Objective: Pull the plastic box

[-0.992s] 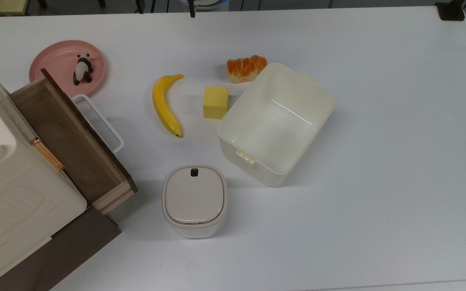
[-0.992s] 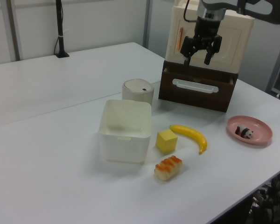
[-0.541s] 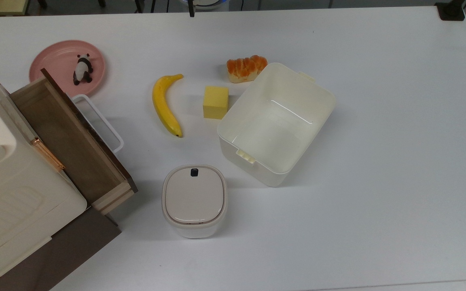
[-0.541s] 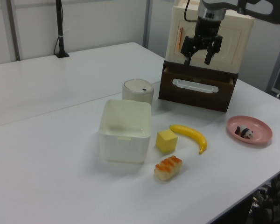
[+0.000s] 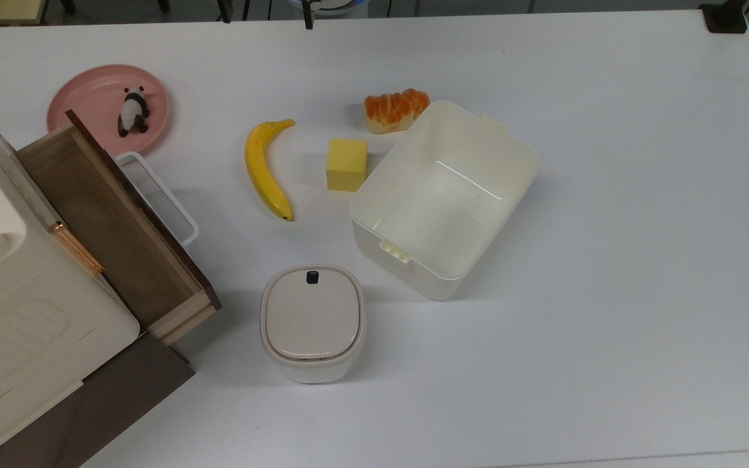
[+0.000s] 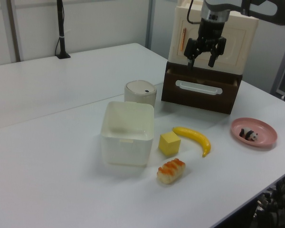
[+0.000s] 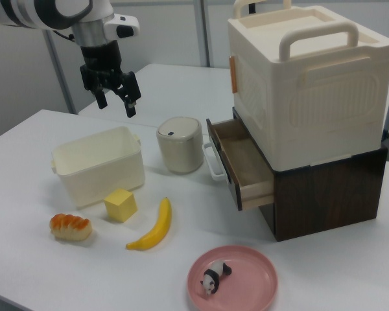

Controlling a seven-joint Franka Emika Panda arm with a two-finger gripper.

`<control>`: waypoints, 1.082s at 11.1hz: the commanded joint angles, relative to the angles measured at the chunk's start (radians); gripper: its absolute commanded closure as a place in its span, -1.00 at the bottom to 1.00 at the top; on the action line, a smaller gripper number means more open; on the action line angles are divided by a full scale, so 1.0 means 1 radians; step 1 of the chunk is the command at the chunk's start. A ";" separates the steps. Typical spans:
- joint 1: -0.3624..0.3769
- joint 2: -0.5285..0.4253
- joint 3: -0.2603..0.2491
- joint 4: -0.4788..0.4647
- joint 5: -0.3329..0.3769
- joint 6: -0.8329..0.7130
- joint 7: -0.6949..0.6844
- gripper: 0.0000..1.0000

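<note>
A: Item one, the plastic box (image 5: 445, 198)?
B: Cream-white, open-topped, empty, upright on the white counter (image 5: 608, 260), roughly mid-counter and well in from every edge. Latch tabs on both short rims.

A: Neighbours?
B: A yellow cube (image 5: 347, 164) just beside one long wall. An orange bread roll (image 5: 396, 109) close to the box corner on the same side. A banana (image 5: 266, 169) beyond the cube, apart from the box. A small lidded bin (image 5: 313, 322) with a dark button near the box's short side, not touching.

A: Item two, the gripper (image 7: 115, 94)?
B: Black, two fingers spread apart, grasping nothing. It hangs in the air pointing down. In the right view it sits above and behind the box, clear of the rim; in the left view (image 6: 204, 50) it appears in front of the cabinet.

A: The cabinet?
B: A large cream cabinet (image 7: 308, 84) with top handles, on a dark wooden base at a corner of the counter. Its wooden drawer (image 5: 111, 218) is open, white handle facing the bin.

A: Anything else?
B: A pink plate (image 5: 91, 101) near the counter edge by the drawer, carrying a small panda figure (image 5: 132, 112).
</note>
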State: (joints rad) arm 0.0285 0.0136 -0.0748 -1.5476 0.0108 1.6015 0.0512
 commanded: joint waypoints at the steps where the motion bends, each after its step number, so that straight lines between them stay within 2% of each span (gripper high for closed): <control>1: 0.001 -0.043 -0.003 -0.058 0.018 0.047 -0.024 -1.00; 10: 0.004 -0.055 0.000 -0.092 0.031 0.098 -0.027 -1.00; 12: 0.008 -0.057 0.015 -0.133 0.034 0.173 -0.060 -1.00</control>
State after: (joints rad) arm 0.0290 0.0039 -0.0735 -1.5851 0.0233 1.6786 0.0416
